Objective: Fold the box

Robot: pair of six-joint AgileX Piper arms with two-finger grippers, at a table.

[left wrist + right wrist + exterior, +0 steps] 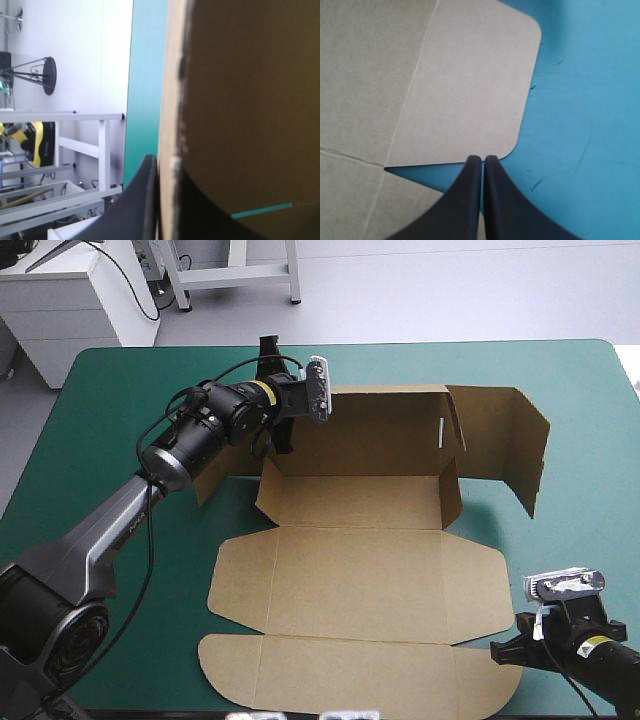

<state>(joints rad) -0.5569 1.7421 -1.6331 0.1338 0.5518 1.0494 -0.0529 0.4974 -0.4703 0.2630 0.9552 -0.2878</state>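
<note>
High view: box (360, 580) on teal-green cover (565, 380)

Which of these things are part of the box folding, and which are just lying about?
Part of the job: the brown box, far walls raised; the left gripper, shut on one wall; the right gripper, shut, at a near flap's corner.
Lying about: only the teal-green cover underneath.

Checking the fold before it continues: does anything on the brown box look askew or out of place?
Yes. On the brown cardboard box, the far wall is up, but the right-hand side flap stands splayed outward beyond the corner, not tucked in. The left gripper pinches the board at the opposite end.
</note>
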